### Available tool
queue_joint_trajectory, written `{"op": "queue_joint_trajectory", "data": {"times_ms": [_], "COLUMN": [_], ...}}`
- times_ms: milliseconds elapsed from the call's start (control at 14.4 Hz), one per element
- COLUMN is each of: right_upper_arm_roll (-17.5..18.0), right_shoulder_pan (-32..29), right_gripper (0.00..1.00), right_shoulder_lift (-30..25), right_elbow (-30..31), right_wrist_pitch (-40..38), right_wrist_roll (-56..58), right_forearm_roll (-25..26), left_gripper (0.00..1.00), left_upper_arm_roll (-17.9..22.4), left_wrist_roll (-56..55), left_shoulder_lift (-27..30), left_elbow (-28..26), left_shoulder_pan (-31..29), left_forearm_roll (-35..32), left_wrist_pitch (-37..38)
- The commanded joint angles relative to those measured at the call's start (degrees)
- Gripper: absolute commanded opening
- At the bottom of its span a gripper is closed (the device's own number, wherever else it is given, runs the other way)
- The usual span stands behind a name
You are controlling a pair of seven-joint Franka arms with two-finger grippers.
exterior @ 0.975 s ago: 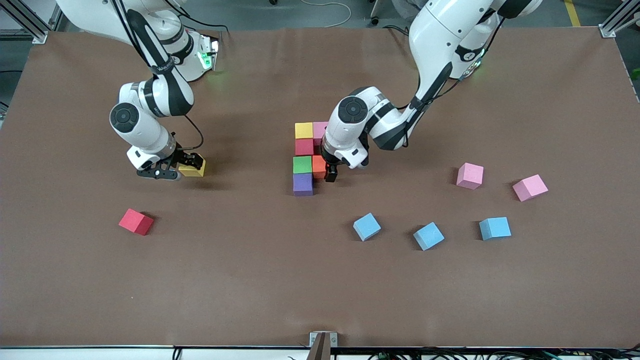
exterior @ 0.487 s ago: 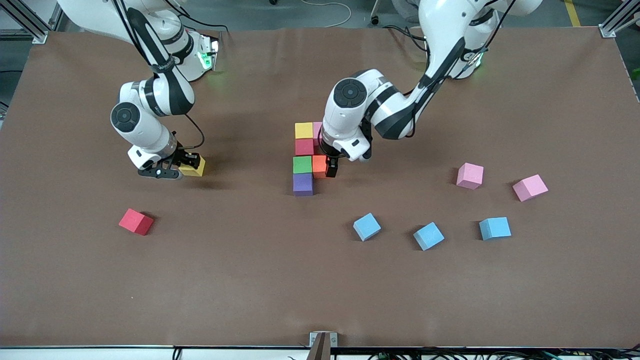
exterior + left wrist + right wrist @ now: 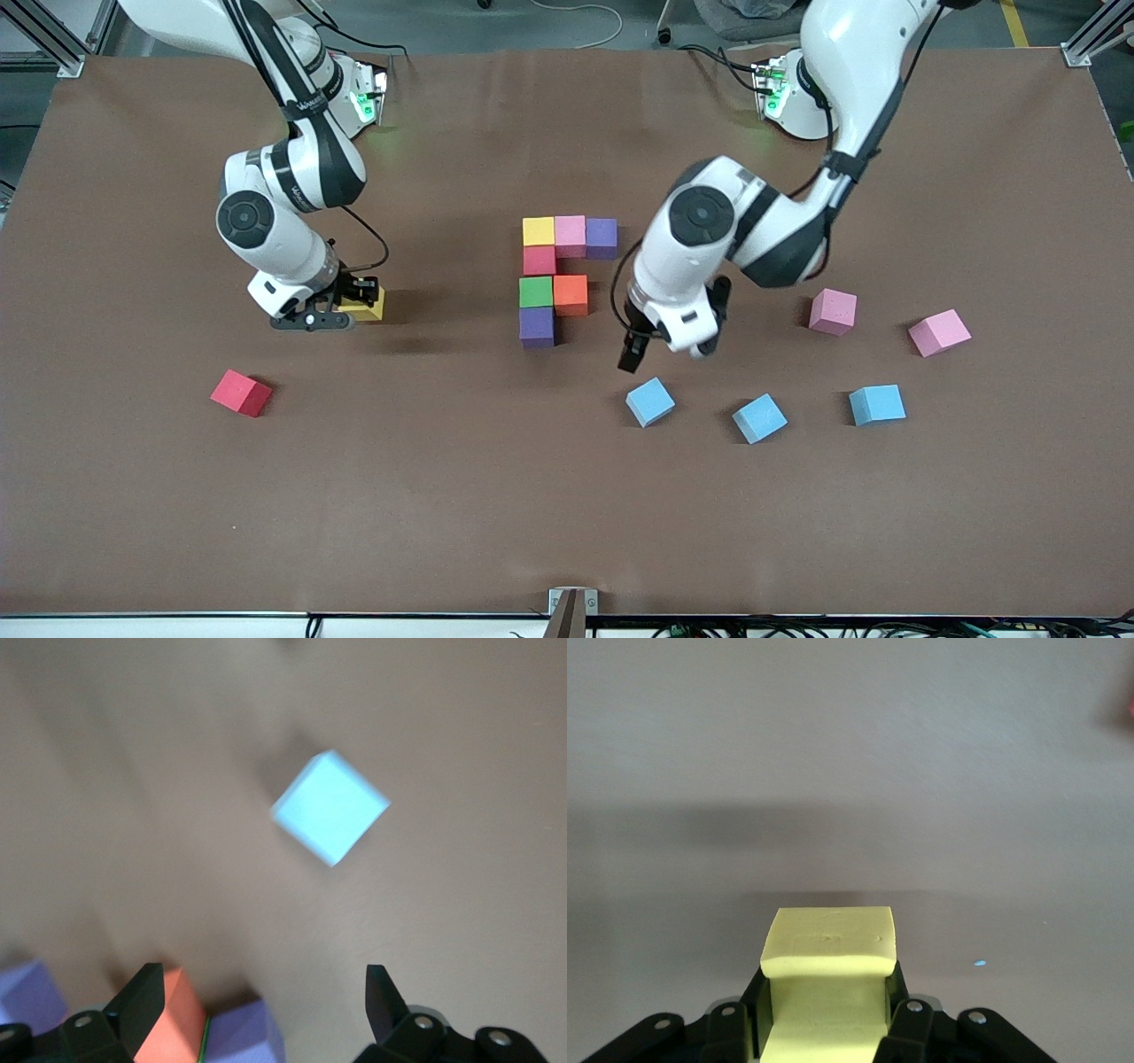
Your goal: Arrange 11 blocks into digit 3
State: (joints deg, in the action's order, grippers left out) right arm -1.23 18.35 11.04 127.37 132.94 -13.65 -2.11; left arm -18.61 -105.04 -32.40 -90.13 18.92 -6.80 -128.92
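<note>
- Your right gripper (image 3: pixel 354 307) is closed on a yellow block (image 3: pixel 366 307), toward the right arm's end of the table. A red block (image 3: pixel 241 392) lies nearer the camera, not used yet.
- In the middle, your digit 3 (image 3: pixel 556 277) has seven blocks touching. I think four more are needed.
- Your left gripper (image 3: pixel 640 353) is wide open and holds nothing, over bare table near a light blue block (image 3: pixel 650 401).
</note>
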Motion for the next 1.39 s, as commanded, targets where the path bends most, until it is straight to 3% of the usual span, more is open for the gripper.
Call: {"op": "queue_joint_trajectory", "data": {"times_ms": [0, 139, 279, 766, 1114, 1184, 1323], "right_upper_arm_roll": [-0.1, -0.1, -0.1, -0.3, -0.7, -0.7, -0.8], "right_shoulder_pan": [3.3, 5.5, 7.6, 14.8, 16.8, 17.2, 17.7], "right_gripper": [0.0, 0.0, 0.0, 0.0, 0.0, 0.0, 0.0], "right_shoulder_lift": [6.6, 9.8, 13.5, 28.5, 35.0, 36.2, 38.3], "right_elbow": [-12.7, -19.0, -25.6, -47.5, -56.8, -58.2, -60.6], "right_wrist_pitch": [-7.4, -8.9, -9.1, -14.8, -15.3, -15.4, -15.4], "right_wrist_roll": [-0.8, -0.8, -0.7, -11.1, -15.4, -15.8, -17.3], "right_forearm_roll": [-1.7, -5.6, -6.4, -5.5, -5.4, -5.4, -5.4], "left_gripper": [1.0, 1.0, 1.0, 1.0, 1.0, 0.99, 0.77], "left_upper_arm_roll": [-0.5, -0.4, 1.5, 1.7, 1.7, 1.7, 1.8], "left_wrist_roll": [11.1, 17.8, 21.4, 29.9, 32.4, 32.4, 31.7], "left_shoulder_lift": [-7.8, -12.1, -14.7, -19.3, -21.3, -21.5, -21.8], "left_elbow": [9.2, 14.3, 16.7, 19.6, 19.6, 19.6, 19.4], "left_shoulder_pan": [-1.4, -1.4, -1.4, -2.1, -2.1, -2.1, -1.7], "left_forearm_roll": [-0.8, -0.3, -0.2, 0.6, 0.7, 0.7, 1.8], "left_wrist_pitch": [3.5, 4.7, 4.7, 4.6, 3.2, 3.1, 2.8]}}
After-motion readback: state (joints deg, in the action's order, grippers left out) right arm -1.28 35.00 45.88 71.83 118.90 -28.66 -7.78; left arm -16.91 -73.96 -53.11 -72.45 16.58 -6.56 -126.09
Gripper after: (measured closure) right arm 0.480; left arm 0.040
